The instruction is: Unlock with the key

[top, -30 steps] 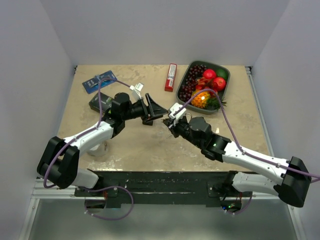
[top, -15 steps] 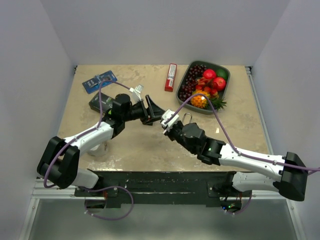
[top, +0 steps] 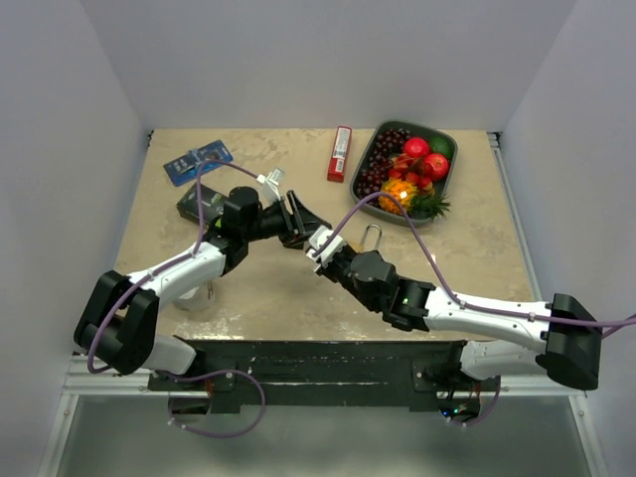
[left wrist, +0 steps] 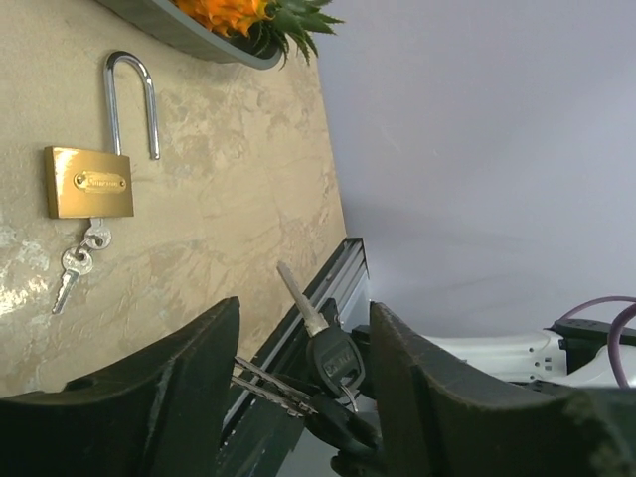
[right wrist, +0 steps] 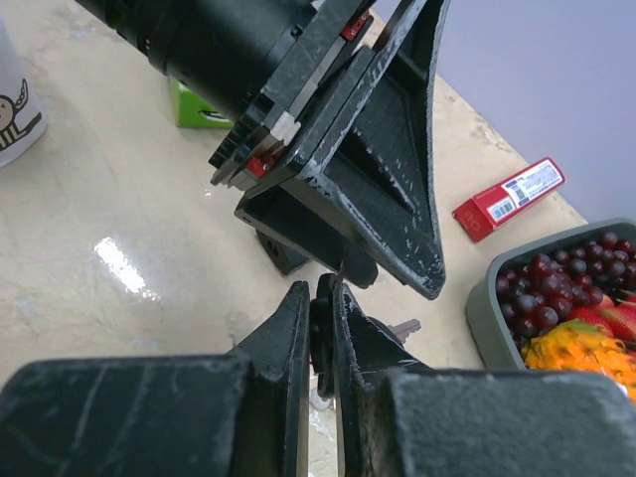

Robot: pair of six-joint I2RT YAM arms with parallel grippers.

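The brass padlock (left wrist: 87, 182) lies flat on the table (left wrist: 238, 209), right of centre and just near of the fruit tray (left wrist: 204, 42). One shackle leg sits in its body, the other ends free beside it, and small keys (left wrist: 75, 266) hang from its base. The right gripper (right wrist: 320, 290) is clamped on a black-headed key (left wrist: 334, 360), while the left gripper (left wrist: 305, 316) stands partly open on nothing, that key showing in its gap.

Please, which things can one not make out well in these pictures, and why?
Left wrist view: lettering on the padlock, too small.
Top view: padlock body, hidden by the right arm.
Right wrist view: key, mostly covered by fingers of the right hand; cup, cut off by the left edge.
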